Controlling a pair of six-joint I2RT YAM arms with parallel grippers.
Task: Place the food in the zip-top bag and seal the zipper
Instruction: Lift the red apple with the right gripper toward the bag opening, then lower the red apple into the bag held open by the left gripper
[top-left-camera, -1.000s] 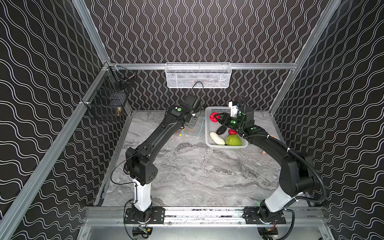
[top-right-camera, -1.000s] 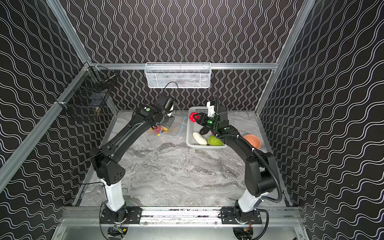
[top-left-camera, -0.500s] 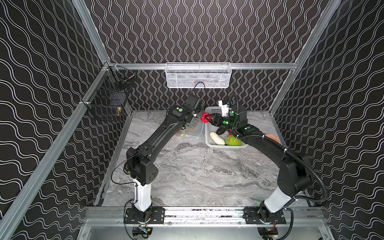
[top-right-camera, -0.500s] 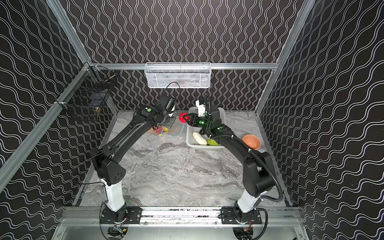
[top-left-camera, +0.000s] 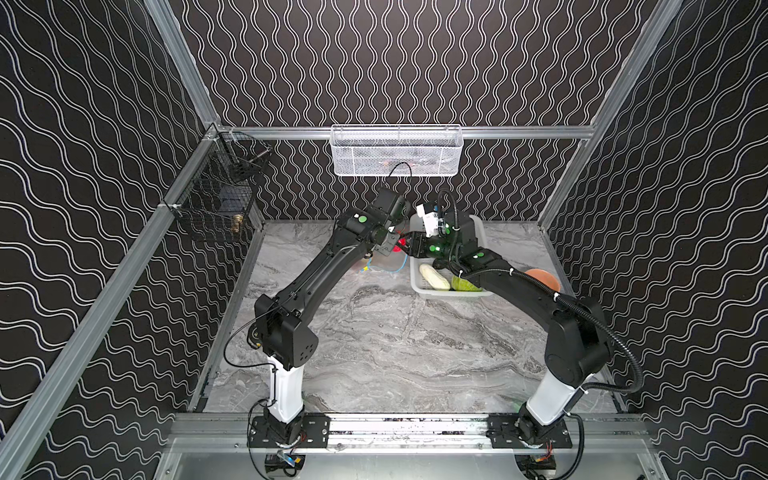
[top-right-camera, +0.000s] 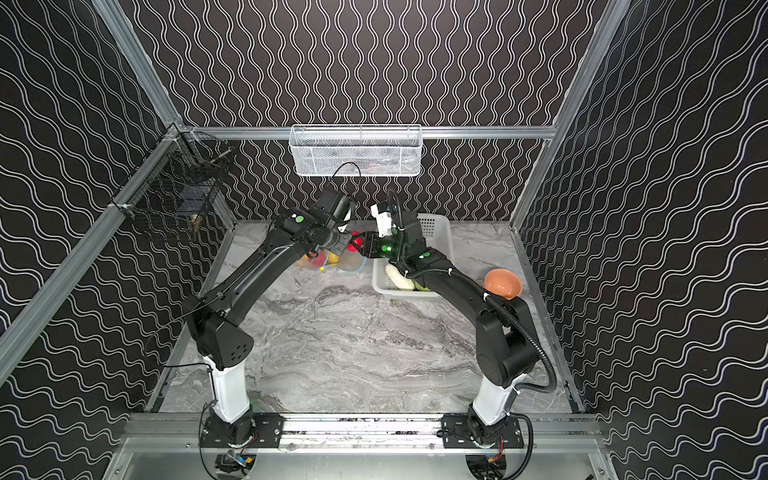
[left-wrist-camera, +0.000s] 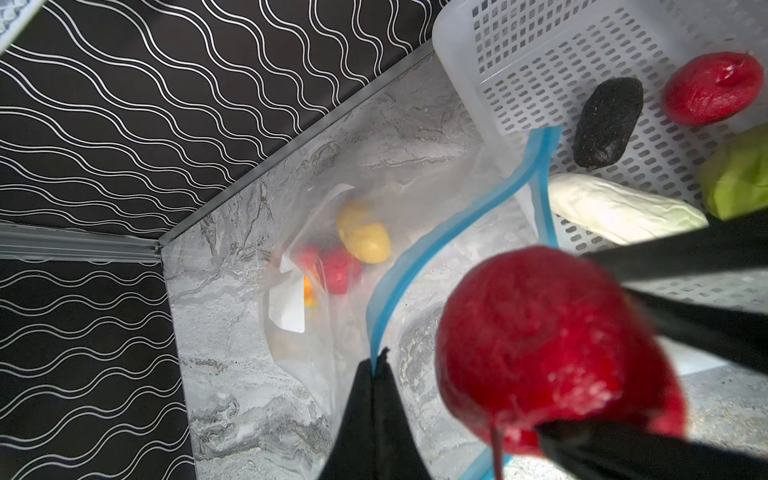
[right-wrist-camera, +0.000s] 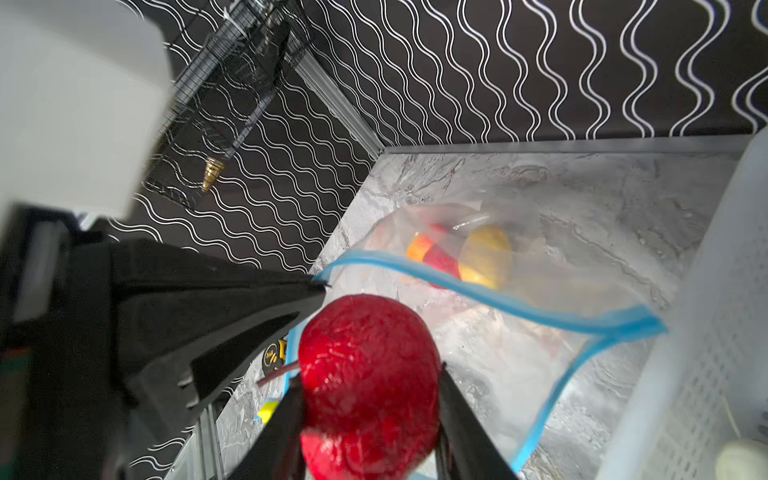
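Bag (top-left-camera: 386, 266) lies on table (top-left-camera: 374, 353) at far ctr, just left of perforated basket (top-left-camera: 453, 294); bowl (top-left-camera: 542, 276) on table right of basket. In basket, near end: long veg (top-left-camera: 434, 277) on left, cabbage (top-left-camera: 463, 284) on right; farther in, oval piece (left-wrist-camera: 609, 120) w/ other fruit (left-wrist-camera: 712, 87) beside it. Bag's mouth faces right, twd basket; potato (left-wrist-camera: 365, 237) + more pieces inside at its left end. L gripper (left-wrist-camera: 376, 361) pinches zipper (left-wrist-camera: 436, 241), that edge raised off table; R gripper (right-wrist-camera: 370, 378) clamps held fruit (right-wrist-camera: 365, 340) above mouth, btwn bag & basket. Wire basket (top-left-camera: 397, 151) hangs on far rail.
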